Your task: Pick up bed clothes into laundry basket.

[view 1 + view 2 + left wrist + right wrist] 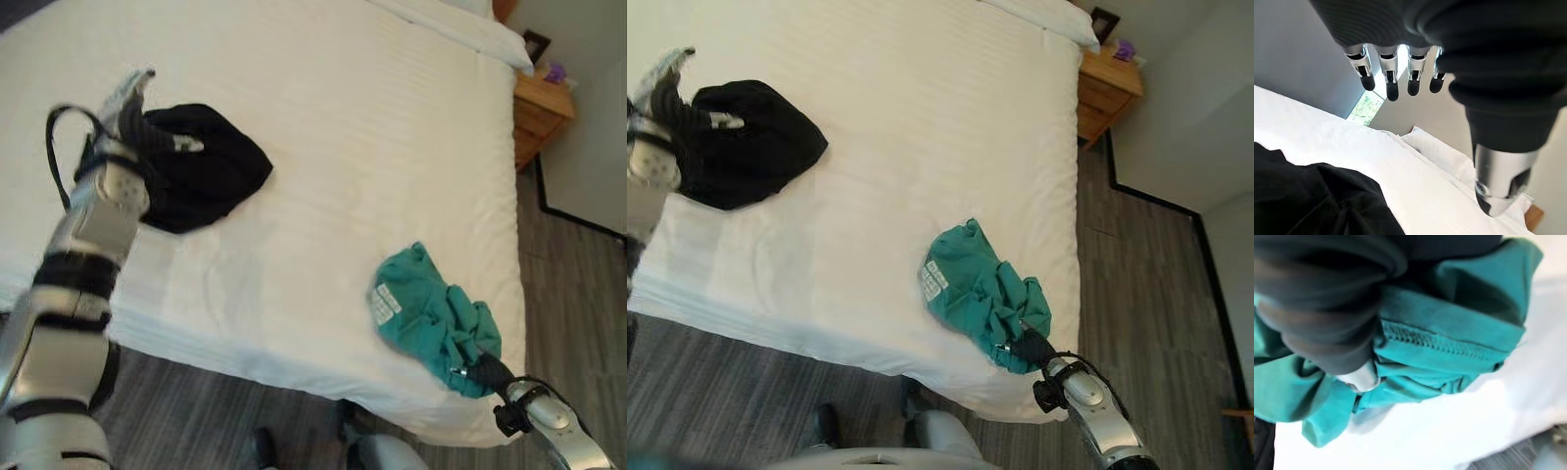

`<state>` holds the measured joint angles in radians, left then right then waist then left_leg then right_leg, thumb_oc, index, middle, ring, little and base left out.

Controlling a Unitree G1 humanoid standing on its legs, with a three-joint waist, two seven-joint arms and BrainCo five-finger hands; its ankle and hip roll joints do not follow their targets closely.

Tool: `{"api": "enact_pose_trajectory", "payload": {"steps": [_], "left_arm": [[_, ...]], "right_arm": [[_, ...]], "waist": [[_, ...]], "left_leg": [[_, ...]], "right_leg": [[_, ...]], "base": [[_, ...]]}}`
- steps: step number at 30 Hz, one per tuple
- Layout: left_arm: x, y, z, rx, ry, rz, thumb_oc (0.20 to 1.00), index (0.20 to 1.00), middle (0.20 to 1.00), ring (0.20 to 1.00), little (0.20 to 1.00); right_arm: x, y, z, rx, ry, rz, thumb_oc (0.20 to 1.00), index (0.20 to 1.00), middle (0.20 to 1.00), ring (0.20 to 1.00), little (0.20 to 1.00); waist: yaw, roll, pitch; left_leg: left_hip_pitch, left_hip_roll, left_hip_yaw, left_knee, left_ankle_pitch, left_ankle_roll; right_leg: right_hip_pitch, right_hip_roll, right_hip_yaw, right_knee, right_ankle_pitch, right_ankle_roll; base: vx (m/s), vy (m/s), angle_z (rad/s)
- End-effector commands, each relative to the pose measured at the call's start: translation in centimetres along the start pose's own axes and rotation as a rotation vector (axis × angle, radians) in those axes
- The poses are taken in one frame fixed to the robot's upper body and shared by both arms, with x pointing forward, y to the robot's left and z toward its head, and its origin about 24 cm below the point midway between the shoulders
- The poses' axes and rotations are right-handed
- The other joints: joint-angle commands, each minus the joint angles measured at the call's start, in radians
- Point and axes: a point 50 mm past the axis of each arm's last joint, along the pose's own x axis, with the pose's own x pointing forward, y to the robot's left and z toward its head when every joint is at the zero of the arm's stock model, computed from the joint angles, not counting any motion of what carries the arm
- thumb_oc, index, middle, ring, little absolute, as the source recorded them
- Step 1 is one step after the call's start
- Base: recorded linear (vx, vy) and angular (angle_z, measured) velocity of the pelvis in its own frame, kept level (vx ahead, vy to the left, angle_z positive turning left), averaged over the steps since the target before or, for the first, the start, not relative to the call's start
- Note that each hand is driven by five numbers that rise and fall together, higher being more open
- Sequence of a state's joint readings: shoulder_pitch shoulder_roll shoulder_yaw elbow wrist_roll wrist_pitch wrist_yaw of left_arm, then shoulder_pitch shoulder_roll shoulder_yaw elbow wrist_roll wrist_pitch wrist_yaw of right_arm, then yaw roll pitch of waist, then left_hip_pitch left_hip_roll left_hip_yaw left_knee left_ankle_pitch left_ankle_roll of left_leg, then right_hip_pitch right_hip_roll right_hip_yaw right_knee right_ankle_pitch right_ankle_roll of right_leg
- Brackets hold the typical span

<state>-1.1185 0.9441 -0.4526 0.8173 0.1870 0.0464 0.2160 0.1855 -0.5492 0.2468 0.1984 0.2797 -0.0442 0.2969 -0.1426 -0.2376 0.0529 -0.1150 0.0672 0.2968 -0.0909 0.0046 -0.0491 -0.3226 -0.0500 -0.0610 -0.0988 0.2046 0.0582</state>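
White bed (pixel 343 147) across most of the head views, wooden nightstand (pixel 541 113) off its 2 o'clock corner, grey wood floor (pixel 1146 284) along the right and near edges. Black garment (pixel 201 162) crumpled toward 10 o'clock on the sheet; teal garment (pixel 431 313) bunched toward 5 o'clock, close to the near edge of the mattress, a pale label showing on its left side. Left hand (pixel 125 98) raised over the 9 o'clock edge of the black garment, fingers (pixel 1392 73) straight and spread, thumb (pixel 1501 181) held apart, grasping nothing, dark cloth lying below it in the wrist view. Right hand (pixel 487 370) buried in the 5 o'clock end of the teal garment, dark cover pressed into the folds; in the wrist view teal cloth wrapped round a silver finger (pixel 1362 377), fingertips hidden in the fabric, so cannot tell whether clenched on it or merely pushed in. Both garments on the bed, well apart.
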Motion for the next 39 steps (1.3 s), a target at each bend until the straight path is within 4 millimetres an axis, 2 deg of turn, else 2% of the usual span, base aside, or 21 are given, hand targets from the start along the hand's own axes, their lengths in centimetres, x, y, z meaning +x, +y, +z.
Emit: {"api": "enact_pose_trajectory", "payload": {"steps": [1,3,6,11,16,18,19,22,23,24,25,27,28,29,31,34,35,37,38,39], "left_arm": [[1.6,4.1,0.3,0.062,0.035,0.156,1.0,1.0,1.0,1.0,1.0],[2.2,5.0,0.5,0.076,0.063,0.166,1.0,1.0,1.0,1.0,1.0],[2.4,5.7,-0.3,0.118,0.123,0.17,1.0,1.0,1.0,1.0,1.0],[2.4,7.9,-2.3,0.205,0.273,0.187,1.0,1.0,1.0,1.0,1.0],[1.8,8.0,-4.2,0.23,0.338,0.157,1.0,1.0,1.0,1.0,1.0],[1.0,6.5,-5.9,0.364,0.388,0.043,1.0,1.0,1.0,1.0,1.0],[1.0,6.5,-5.9,0.364,0.388,0.043,1.0,1.0,1.0,1.0,1.0],[0.1,4.2,-7.3,0.368,0.445,-0.047,1.0,1.0,1.0,1.0,1.0],[0.1,4.2,-7.3,0.368,0.445,-0.048,1.0,1.0,1.0,1.0,1.0],[-0.3,3.0,-7.9,0.357,0.464,-0.087,1.0,1.0,1.0,1.0,1.0],[-0.8,1.0,-8.1,0.337,0.469,-0.151,1.0,1.0,1.0,1.0,1.0],[-0.9,0.2,-8.0,0.315,0.459,-0.168,0.74,0.74,0.74,0.74,0.74],[-0.9,-0.8,-7.5,0.276,0.444,-0.188,0.598,0.598,0.598,0.598,0.598],[-0.8,-2.1,-6.5,0.232,0.4,-0.211,0.2,0.2,0.2,0.2,0.2],[-0.1,-2.4,-4.4,0.143,0.307,-0.196,0.2,0.2,0.2,0.2,0.2],[-0.4,-3.8,-2.7,-0.012,0.191,-0.183,0.2,0.2,0.2,0.2,0.2],[-0.8,-4.5,-1.5,-0.087,0.117,-0.169,0.2,0.2,0.2,0.2,0.2],[-3.2,-6.1,-1.6,-0.221,0.042,-0.195,0.2,0.2,0.2,0.2,0.2],[-3.3,-6.1,-1.8,-0.222,0.047,-0.196,0.2,0.2,0.2,0.2,0.2],[-5.1,-7.1,-2.2,-0.318,0.025,-0.218,0.2,0.2,0.2,0.2,0.2]], "right_arm": [[0.3,0.3,0.7,0.013,-0.039,0.019,0.2,0.2,0.2,0.2,0.2],[0.7,0.5,1.0,0.021,-0.052,0.023,0.2,0.2,0.2,0.2,0.2],[1.1,0.6,1.5,0.015,-0.072,0.031,0.2,0.2,0.2,0.2,0.2],[1.9,0.9,3.3,-0.011,-0.137,0.045,0.2,0.2,0.2,0.2,0.2],[2.1,1.1,4.1,0.008,-0.177,0.043,0.2,0.2,0.2,0.2,0.2],[2.3,1.1,4.6,-0.001,-0.2,0.035,0.2,0.2,0.2,0.2,0.2],[2.3,1.1,4.6,-0.001,-0.2,0.035,0.2,0.2,0.2,0.2,0.2],[2.2,1.7,4.7,0.019,-0.213,0.052,0.2,0.2,0.2,0.2,0.2],[2.2,1.7,4.6,0.018,-0.212,0.052,0.2,0.2,0.2,0.2,0.2],[2.1,1.8,4.5,0.026,-0.208,0.053,0.2,0.2,0.2,0.2,0.2],[1.9,1.9,3.7,0.041,-0.182,0.054,0.2,0.2,0.2,0.2,0.2],[1.8,2.0,3.3,0.042,-0.165,0.057,0.2,0.2,0.2,0.2,0.2],[1.7,2.0,2.9,0.045,-0.149,0.055,0.2,0.2,0.2,0.2,0.2],[1.5,1.8,2.5,0.045,-0.132,0.049,0.2,0.2,0.2,0.2,0.2],[1.5,1.2,2.4,0.047,-0.125,0.023,0.2,0.2,0.2,0.2,0.2],[1.4,0.1,2.5,0.067,-0.138,-0.045,0.2,0.2,0.2,0.2,0.2],[1.4,-0.4,2.8,0.082,-0.158,-0.079,0.2,0.2,0.2,0.2,0.2],[1.0,-1.5,3.4,0.103,-0.197,-0.147,0.2,0.2,0.2,0.2,0.2],[0.9,-1.5,3.3,0.1,-0.194,-0.145,0.2,0.2,0.2,0.2,0.2],[0.5,-2.2,3.9,0.107,-0.229,-0.187,0.2,0.2,0.2,0.2,0.2]], "waist": [[0.018,-0.005,0.026],[0.014,-0.013,0.034],[0.007,-0.019,0.046],[-0.009,-0.032,0.107],[-0.013,-0.039,0.151],[-0.015,-0.04,0.183],[-0.015,-0.04,0.183],[-0.027,-0.058,0.206],[-0.027,-0.058,0.205],[-0.028,-0.06,0.206],[-0.027,-0.067,0.202],[-0.026,-0.067,0.197],[-0.024,-0.069,0.191],[-0.019,-0.064,0.178],[-0.008,-0.047,0.16],[0.016,-0.012,0.137],[0.027,0.002,0.129],[0.051,0.03,0.112],[0.047,0.032,0.108],[0.066,0.047,0.097]], "left_leg": [[-0.059,0.035,-0.075,0.004,0.048,-0.039],[-0.071,0.034,-0.075,0.004,0.057,-0.04],[-0.085,0.035,-0.077,0.004,0.062,-0.04],[-0.148,0.043,-0.083,0.004,0.077,-0.041],[-0.199,0.042,-0.09,0.004,0.092,-0.041],[-0.237,0.04,-0.096,0.004,0.105,-0.041],[-0.237,0.04,-0.096,0.004,0.105,-0.041],[-0.266,0.048,-0.106,0.004,0.112,-0.045],[-0.267,0.048,-0.106,0.004,0.112,-0.045],[-0.269,0.049,-0.107,0.004,0.112,-0.046],[-0.264,0.05,-0.107,0.004,0.109,-0.046],[-0.258,0.051,-0.107,0.004,0.106,-0.047],[-0.252,0.051,-0.108,0.004,0.103,-0.047],[-0.238,0.05,-0.108,0.004,0.096,-0.047],[-0.216,0.047,-0.112,0.004,0.087,-0.047],[-0.177,0.04,-0.123,0.004,0.077,-0.046],[-0.162,0.037,-0.127,0.004,0.073,-0.046],[-0.13,0.028,-0.131,0.004,0.065,-0.042],[-0.133,0.027,-0.131,0.004,0.07,-0.042],[-0.109,0.022,-0.132,0.004,0.062,-0.041]], "right_leg": [[0.086,-0.05,-0.022,0.012,-0.019,0.144],[0.075,-0.051,-0.023,0.012,-0.012,0.145],[0.062,-0.05,-0.022,0.012,-0.005,0.147],[0.004,-0.045,-0.023,0.012,0.021,0.151],[-0.039,-0.044,-0.027,0.012,0.035,0.15],[-0.069,-0.042,-0.034,0.012,0.042,0.149],[-0.07,-0.042,-0.034,0.012,0.042,0.149],[-0.099,-0.036,-0.037,0.012,0.044,0.145],[-0.1,-0.036,-0.037,0.012,0.044,0.145],[-0.104,-0.035,-0.037,0.012,0.043,0.144],[-0.1,-0.033,-0.037,0.012,0.039,0.143],[-0.096,-0.032,-0.037,0.012,0.035,0.142],[-0.09,-0.032,-0.037,0.012,0.03,0.141],[-0.078,-0.033,-0.035,0.012,0.023,0.141],[-0.057,-0.038,-0.038,0.012,0.016,0.14],[-0.015,-0.049,-0.05,0.012,-0.001,0.136],[0.002,-0.053,-0.057,0.012,-0.006,0.134],[0.037,-0.057,-0.062,0.012,-0.02,0.129],[0.034,-0.058,-0.062,0.012,-0.017,0.129],[0.058,-0.061,-0.066,0.012,-0.027,0.127]], "base": [[-0.03,-0.016,-0.13],[-0.02,0.013,-0.16],[-0.04,0.015,-0.07],[-0.08,0.007,-0.02],[-0.06,-0.009,0.02],[-0.06,0.002,0.07],[-0.04,0.0,0.02],[-0.05,-0.033,-0.02],[-0.03,-0.028,0.07],[-0.01,-0.029,0.07],[-0.01,-0.043,0.04],[0.0,-0.017,-0.01],[0.0,0.0,0.0],[0.0,0.0,0.0],[0.05,0.0,-0.02],[0.07,-0.006,0.07],[0.09,0.011,0.1],[0.07,0.027,0.06],[0.07,0.032,-0.03],[0.1,0.05,-0.03]]}}
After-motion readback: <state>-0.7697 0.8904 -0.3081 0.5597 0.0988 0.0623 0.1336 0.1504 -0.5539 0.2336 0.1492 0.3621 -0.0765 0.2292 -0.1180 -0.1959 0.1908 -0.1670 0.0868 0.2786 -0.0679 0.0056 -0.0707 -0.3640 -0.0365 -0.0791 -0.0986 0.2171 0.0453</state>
